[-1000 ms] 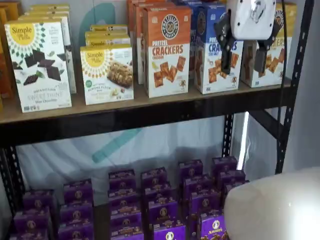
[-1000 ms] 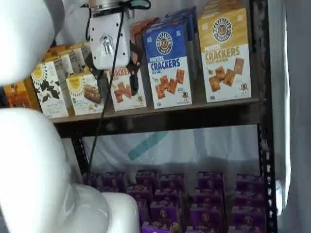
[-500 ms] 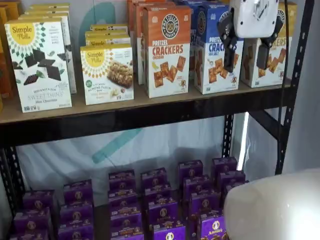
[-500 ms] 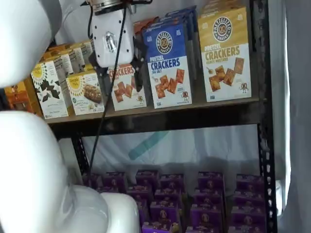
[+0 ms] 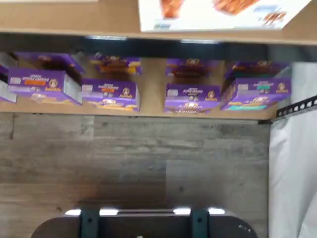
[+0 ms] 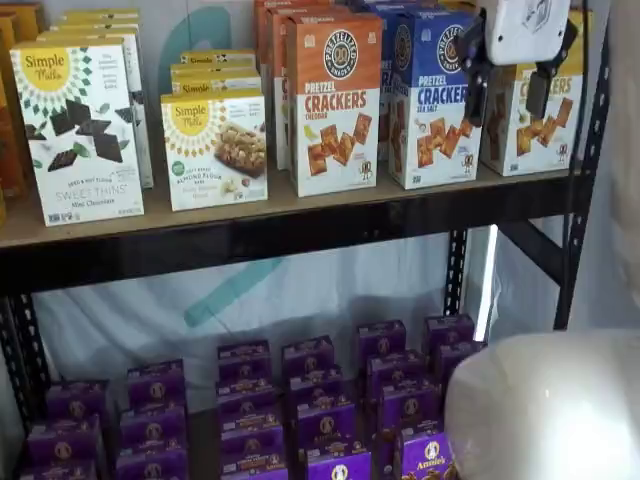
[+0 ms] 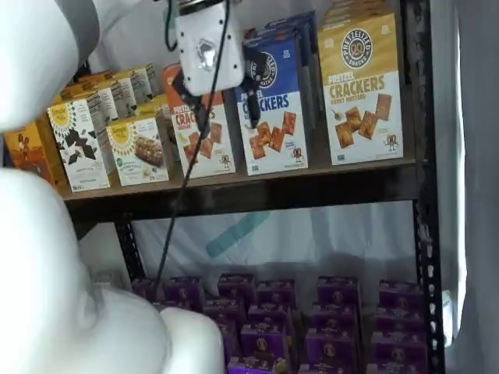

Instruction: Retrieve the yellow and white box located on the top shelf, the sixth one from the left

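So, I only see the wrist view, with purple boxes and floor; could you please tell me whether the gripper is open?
Observer: Yes, the gripper is open; both shelf views show a gap between its fingers.
Operator: Thanks. Is the yellow and white box upright?
Observer: Yes, the yellow and white box stands upright at the top shelf's right end, beside a blue box.
Operator: Is anything held?
Observer: No, nothing sits between the fingers.

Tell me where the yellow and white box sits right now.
In both shelf views the yellow and white box stands upright at the right end of the top shelf, right beside the blue box and next to the black upright.
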Tool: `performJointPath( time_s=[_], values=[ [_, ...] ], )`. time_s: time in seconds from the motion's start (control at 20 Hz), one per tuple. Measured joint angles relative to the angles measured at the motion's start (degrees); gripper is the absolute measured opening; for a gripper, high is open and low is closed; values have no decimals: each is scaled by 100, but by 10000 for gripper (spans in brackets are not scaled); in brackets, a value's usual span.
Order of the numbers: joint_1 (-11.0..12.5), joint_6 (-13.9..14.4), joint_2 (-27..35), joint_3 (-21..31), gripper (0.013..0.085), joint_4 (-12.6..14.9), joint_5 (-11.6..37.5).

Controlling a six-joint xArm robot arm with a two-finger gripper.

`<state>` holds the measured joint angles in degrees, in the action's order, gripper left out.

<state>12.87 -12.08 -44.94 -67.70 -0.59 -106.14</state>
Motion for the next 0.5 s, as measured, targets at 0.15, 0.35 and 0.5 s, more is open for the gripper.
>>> performJointPath(
  time_s=[0.15,0.35,0.5],
  values=[
    [456,-420,207,-112,850,-109,245],
    [994,-923,487,-276,850,-234,606],
    [1218,-1141,643,-374,850,-258,743]
  ],
)
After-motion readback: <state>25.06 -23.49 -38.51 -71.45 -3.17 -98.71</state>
